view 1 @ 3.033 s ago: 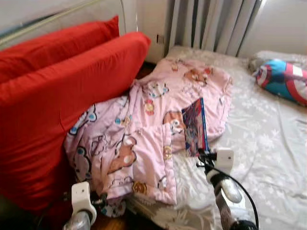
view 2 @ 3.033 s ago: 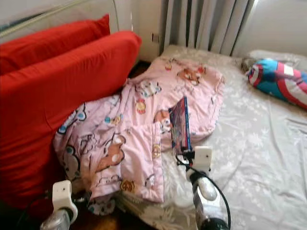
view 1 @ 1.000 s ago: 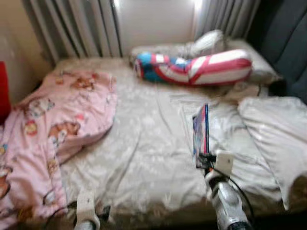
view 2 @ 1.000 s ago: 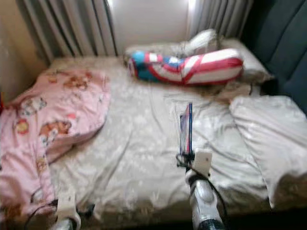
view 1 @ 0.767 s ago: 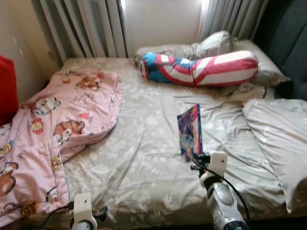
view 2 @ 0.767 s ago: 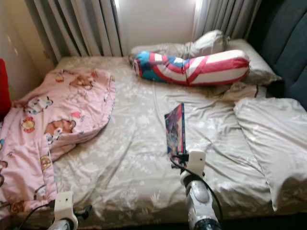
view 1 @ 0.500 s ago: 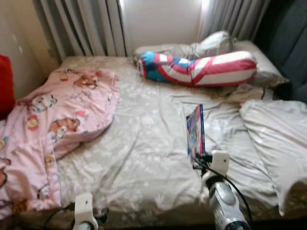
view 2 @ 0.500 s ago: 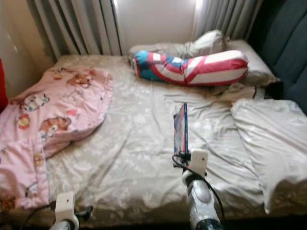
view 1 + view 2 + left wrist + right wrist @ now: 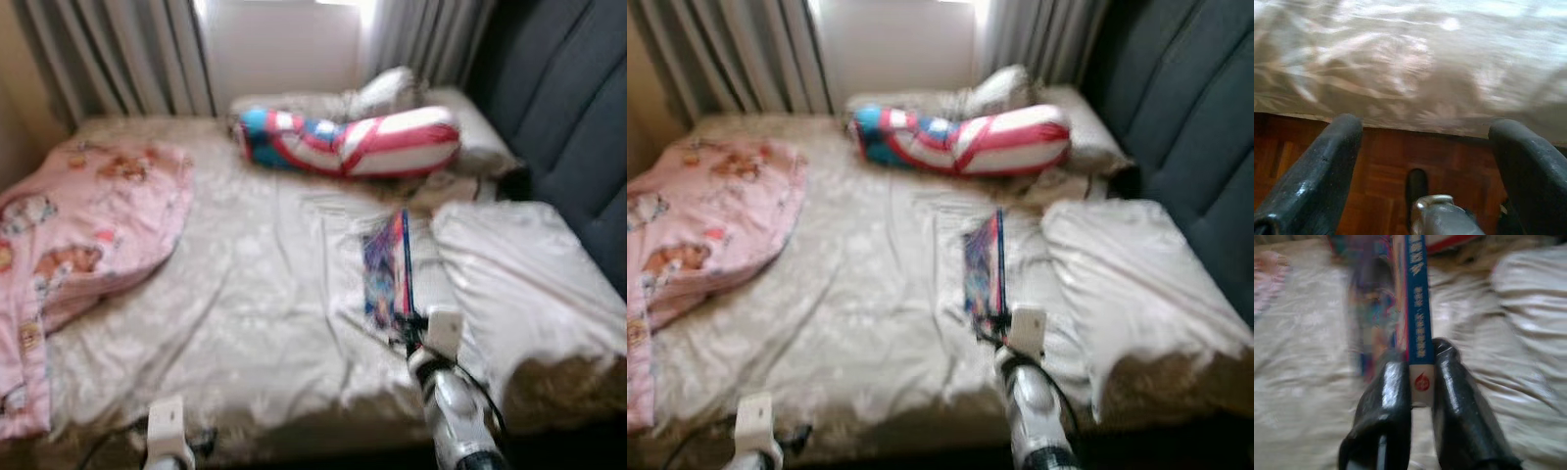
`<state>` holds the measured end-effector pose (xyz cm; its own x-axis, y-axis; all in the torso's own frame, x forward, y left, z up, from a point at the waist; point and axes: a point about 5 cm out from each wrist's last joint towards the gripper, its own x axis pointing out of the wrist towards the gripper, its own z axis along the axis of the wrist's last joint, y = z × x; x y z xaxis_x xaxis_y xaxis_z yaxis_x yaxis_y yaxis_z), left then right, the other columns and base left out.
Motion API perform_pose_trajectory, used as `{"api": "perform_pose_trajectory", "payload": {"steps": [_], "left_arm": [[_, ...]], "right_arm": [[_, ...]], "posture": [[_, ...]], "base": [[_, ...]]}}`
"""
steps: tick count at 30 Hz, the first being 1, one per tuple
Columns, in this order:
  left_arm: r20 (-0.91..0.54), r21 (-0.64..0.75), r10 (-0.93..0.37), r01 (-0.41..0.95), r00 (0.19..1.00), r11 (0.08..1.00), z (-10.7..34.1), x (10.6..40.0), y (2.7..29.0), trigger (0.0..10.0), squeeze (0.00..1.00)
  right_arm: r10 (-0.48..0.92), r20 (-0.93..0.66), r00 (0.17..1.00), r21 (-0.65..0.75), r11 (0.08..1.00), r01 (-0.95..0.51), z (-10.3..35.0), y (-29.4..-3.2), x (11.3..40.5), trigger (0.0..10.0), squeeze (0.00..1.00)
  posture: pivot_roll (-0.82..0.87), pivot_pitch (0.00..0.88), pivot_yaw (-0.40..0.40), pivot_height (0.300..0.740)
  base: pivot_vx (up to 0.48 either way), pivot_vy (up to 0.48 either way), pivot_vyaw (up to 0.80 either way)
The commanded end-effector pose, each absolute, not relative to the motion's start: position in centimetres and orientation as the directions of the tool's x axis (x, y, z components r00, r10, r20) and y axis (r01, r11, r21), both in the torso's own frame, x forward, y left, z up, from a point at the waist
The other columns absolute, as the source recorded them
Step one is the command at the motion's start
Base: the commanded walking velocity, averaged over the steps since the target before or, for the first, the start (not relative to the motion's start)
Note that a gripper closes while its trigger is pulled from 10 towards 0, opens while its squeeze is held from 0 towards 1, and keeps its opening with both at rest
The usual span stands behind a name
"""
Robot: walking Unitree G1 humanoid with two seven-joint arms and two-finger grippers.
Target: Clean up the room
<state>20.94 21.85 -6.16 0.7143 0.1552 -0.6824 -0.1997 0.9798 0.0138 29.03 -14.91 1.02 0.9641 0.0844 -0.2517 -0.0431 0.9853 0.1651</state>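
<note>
My right gripper (image 9: 404,328) is shut on a thin colourful book (image 9: 384,272), held upright over the bed's near right part. In the right wrist view the book's blue spine (image 9: 1417,308) is pinched between the two black fingers (image 9: 1386,396). My left gripper (image 9: 1425,142) hangs low at the bed's near edge, open with nothing between its fingers, above wooden floor (image 9: 1386,152). A pink cartoon blanket (image 9: 69,215) lies crumpled on the bed's left side. A red, white and blue bolster (image 9: 343,142) lies along the far side of the bed.
The bed (image 9: 255,284) has a wrinkled beige floral sheet. A white pillow (image 9: 519,284) lies at the right, a grey pillow (image 9: 392,90) behind the bolster. A dark padded headboard (image 9: 558,108) rises on the right. Grey curtains (image 9: 108,54) hang at the back.
The camera has swung right: the red cushions have left the picture and the headboard and white pillow have come in. The book stays in my right gripper.
</note>
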Motion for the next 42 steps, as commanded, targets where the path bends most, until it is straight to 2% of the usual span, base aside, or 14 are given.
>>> {"api": "perform_pose_trajectory", "payload": {"steps": [1, 18, 29, 34, 37, 42], "left_arm": [[-0.695, 0.009, 0.148, -0.197, 0.703, 0.980, -6.46, 20.53, 21.67, 10.0, 0.00], [-0.709, 0.005, 0.136, -0.188, 0.692, 0.982, -6.73, 20.08, 21.67, 10.0, 0.00], [-0.701, -0.002, 0.120, -0.170, 0.703, 0.986, -6.57, 20.50, 21.30, 10.0, 0.00], [-0.700, -0.001, 0.120, -0.168, 0.704, 0.986, -6.56, 20.52, 21.21, 10.0, 0.00], [-0.698, 0.005, 0.123, -0.166, 0.705, 0.986, -6.55, 20.53, 21.22, 10.0, 0.00], [-0.698, 0.006, 0.121, -0.163, 0.705, 0.987, -6.58, 20.51, 21.11, 10.0, 0.00]], "right_arm": [[0.069, -0.200, 0.977, 0.160, 0.986, -0.036, 2.08, -15.16, 29.79, 10.0, 0.00], [0.047, -0.212, 0.976, 0.156, 0.988, -0.014, 1.96, -15.46, 29.79, 10.0, 0.00], [0.008, -0.240, 0.971, 0.147, 0.989, 0.028, 1.65, -15.91, 29.69, 10.0, 0.00], [0.011, -0.242, 0.970, 0.150, 0.988, 0.027, 1.62, -15.84, 29.69, 10.0, 0.00], [0.009, -0.231, 0.973, 0.151, 0.988, 0.026, 1.70, -15.79, 29.68, 10.0, 0.00], [0.006, -0.251, 0.968, 0.135, 0.990, 0.029, 1.45, -15.86, 29.58, 10.0, 0.00]], "posture": [[-0.03, 0.024, -0.039, 0.730], [-0.03, 0.046, -0.042, 0.730], [-0.03, 0.049, -0.040, 0.730], [-0.02, 0.051, -0.041, 0.730], [-0.02, 0.051, -0.041, 0.730], [-0.02, 0.051, -0.041, 0.730]], "base": [[0.000, 0.000, 0.00], [0.000, 0.000, 0.00], [0.315, 0.000, 0.00], [0.346, 0.000, -0.77], [0.316, 0.000, 0.00], [0.000, 0.000, 0.00]]}}
